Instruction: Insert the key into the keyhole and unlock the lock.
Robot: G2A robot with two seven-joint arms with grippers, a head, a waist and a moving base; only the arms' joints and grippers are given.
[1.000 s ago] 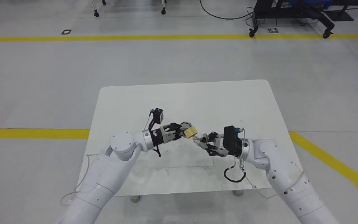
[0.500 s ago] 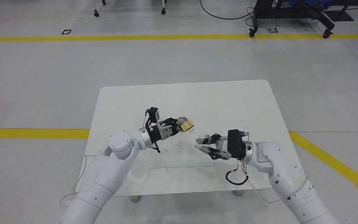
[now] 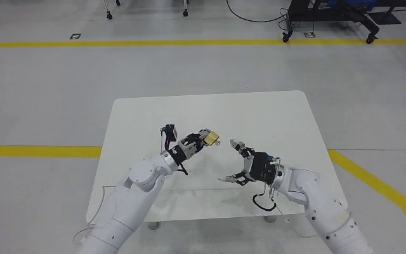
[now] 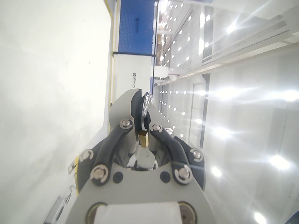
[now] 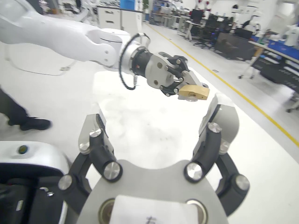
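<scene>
1. The pale floor point(image 3: 63, 95) runs all round, crossed by yellow lines point(image 3: 190, 43).
2. A white table point(image 3: 266, 114) with rounded corners stands in the middle of it. Both arms are held over its near half.
3. The left arm point(image 3: 136, 184) stretches up from the near left edge toward the table's centre. The right arm point(image 3: 317, 197) comes in from the near right corner, pointing back toward the left arm.
4. The right gripper point(image 3: 229, 162) hangs above the table, to the right of the lock and apart from it. Its two fingers point(image 5: 219, 108) are spread wide with nothing between them. In the right wrist view it point(image 5: 156, 110) faces the lock.
5. The left gripper point(image 3: 204, 138) is clamped on the lock and holds it in the air above the table's middle. Its fingers are shut on the lock's thin shackle, and the left wrist view shows them point(image 4: 140, 108) drawn together.
6. The lock point(image 3: 211, 136) is a brass padlock. It sticks out past the left fingertips, tilted toward the right gripper point(image 5: 193, 91). A sliver of brass point(image 4: 144, 140) shows between the fingers in the left wrist view.
7. A small silvery piece point(image 5: 192, 97) sits against the lock's underside. I cannot tell whether it is the key.
</scene>
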